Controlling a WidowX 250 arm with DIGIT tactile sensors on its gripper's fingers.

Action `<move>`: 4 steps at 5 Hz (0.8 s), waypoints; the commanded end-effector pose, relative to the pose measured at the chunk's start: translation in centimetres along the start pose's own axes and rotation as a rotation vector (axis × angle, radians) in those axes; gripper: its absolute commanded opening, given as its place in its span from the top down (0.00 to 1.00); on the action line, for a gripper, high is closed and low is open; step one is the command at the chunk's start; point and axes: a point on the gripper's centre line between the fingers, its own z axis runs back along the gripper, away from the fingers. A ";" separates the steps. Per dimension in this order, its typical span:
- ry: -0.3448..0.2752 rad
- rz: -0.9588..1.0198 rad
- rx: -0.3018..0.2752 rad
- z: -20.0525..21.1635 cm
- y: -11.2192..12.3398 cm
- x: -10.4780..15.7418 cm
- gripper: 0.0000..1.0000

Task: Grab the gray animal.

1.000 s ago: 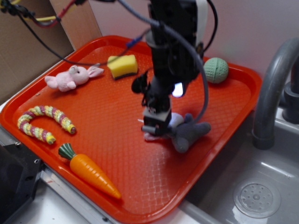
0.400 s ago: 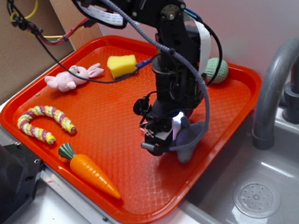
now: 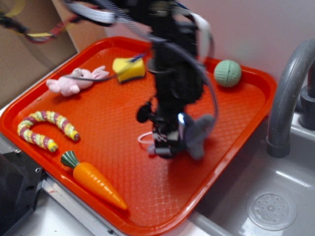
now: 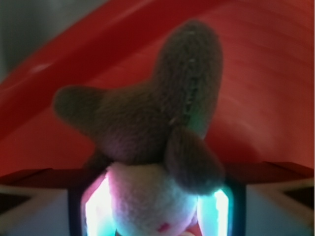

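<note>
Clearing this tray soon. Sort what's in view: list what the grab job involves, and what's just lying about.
Job: gray animal, clamped at its whitish head between the gripper fingers.

Lying about on the orange tray: pink bunny, yellow sponge, green ball, striped crochet arc, carrot.

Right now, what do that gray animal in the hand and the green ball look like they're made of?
The gray animal looks like soft plush: fuzzy matte nap, with a whiter fleecy face. The green ball seems knitted or crocheted yarn, judging by its ribbed, dull surface, though the view is too blurry to be sure.
</note>
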 end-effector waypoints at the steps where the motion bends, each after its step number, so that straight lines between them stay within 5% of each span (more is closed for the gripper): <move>1: -0.147 0.478 0.234 9.6 2.7 -2.3 1.00; 2: -0.060 0.720 0.245 12.8 3.7 -4.3 1.00; 3: 0.014 0.967 0.191 14.7 3.7 -4.8 1.00; 4: -0.016 0.981 0.126 15.7 2.1 -4.3 1.00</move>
